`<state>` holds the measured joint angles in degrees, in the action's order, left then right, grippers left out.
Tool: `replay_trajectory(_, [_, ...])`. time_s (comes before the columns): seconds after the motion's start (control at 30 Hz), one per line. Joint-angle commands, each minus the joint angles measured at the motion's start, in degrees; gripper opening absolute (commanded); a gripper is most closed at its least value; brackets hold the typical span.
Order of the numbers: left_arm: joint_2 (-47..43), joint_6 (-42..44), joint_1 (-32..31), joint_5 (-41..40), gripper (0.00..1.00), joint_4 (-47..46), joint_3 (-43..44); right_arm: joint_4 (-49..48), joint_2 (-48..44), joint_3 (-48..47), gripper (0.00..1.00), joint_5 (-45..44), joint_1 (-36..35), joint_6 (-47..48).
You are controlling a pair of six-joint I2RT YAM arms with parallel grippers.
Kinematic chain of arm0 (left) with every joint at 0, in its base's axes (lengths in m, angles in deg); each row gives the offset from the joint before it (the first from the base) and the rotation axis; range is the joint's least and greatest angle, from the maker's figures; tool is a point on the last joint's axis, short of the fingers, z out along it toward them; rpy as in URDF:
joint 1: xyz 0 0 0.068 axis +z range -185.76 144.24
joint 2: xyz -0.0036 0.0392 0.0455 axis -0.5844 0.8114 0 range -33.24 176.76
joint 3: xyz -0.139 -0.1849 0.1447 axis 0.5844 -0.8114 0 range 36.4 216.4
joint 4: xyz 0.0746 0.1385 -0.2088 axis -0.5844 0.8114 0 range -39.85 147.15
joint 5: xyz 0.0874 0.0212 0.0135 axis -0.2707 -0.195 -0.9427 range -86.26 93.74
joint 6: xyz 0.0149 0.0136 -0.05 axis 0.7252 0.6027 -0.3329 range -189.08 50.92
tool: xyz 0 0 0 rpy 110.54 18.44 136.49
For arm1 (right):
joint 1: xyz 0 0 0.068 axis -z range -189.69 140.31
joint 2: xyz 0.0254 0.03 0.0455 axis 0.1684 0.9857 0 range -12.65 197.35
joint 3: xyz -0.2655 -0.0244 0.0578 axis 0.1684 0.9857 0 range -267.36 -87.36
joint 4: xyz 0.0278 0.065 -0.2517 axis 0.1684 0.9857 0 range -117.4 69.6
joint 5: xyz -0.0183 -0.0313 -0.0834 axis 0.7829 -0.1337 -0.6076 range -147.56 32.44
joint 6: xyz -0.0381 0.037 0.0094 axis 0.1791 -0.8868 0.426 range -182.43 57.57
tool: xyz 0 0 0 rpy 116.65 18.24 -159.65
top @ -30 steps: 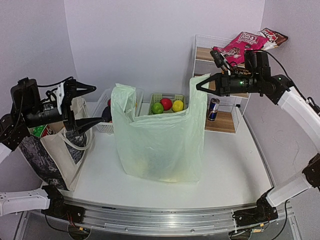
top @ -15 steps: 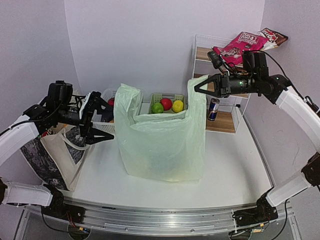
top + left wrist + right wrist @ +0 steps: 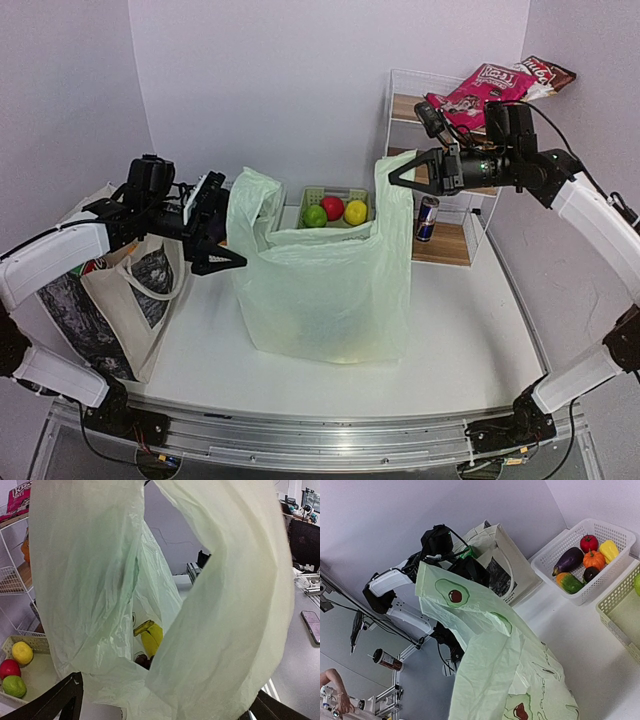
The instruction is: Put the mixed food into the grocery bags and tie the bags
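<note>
Tying of the pale-green plastic bag [image 3: 320, 300] looks to be the step in hand. The bag stands at the middle of the table [image 3: 470, 330], mouth up. The right gripper [image 3: 395, 177] appears pinched onto the bag's right handle, holding it raised. The left gripper [image 3: 222, 228] hangs with jaws spread wide just beside the left handle [image 3: 250, 195], and the left wrist view shows that handle loop between its fingers but not yet clamped. The next move probably calls for closing on that thin film without letting it slip, then drawing both handles together.

Inside the bag lie yellow fruit pieces [image 3: 151, 637] and dark grapes [image 3: 142, 659]. A canvas tote [image 3: 120, 290] stands at the left. A green basket [image 3: 340, 192] behind holds round fruit. A drink can [image 3: 427, 218] and snack packets [image 3: 490, 85] sit on the wire rack [image 3: 400, 120], unbagged.
</note>
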<state>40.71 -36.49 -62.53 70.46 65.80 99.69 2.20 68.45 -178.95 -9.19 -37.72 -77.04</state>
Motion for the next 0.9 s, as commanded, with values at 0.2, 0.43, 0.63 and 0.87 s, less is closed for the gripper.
replay_trajectory(0.2, [3.12, -0.51, -3.38, 4.59, 0.47, -7.79, 3.14, -1.85, -1.78, -0.18, 0.0, 2.99, 0.17, 1.85])
replay_trajectory(0.43, [1.05, -2.79, -3.4, 3.24, 0.02, -10.21, 1.29, -1.91, -3.03, 0.86, 0.0, 1.7, 0.67, 1.9])
replay_trajectory(0.63, [-4.82, -10.11, -3.38, -4.99, 0.0, -16.39, -2.99, -1.95, -3.43, 1.79, 0.0, -6.85, 1.22, 0.99])
replay_trajectory(0.87, [-14.02, -12.56, -8.02, -24.53, 0.0, -24.64, -15.13, -1.0, -2.67, 3.81, 0.0, -40.17, 1.26, -12.81])
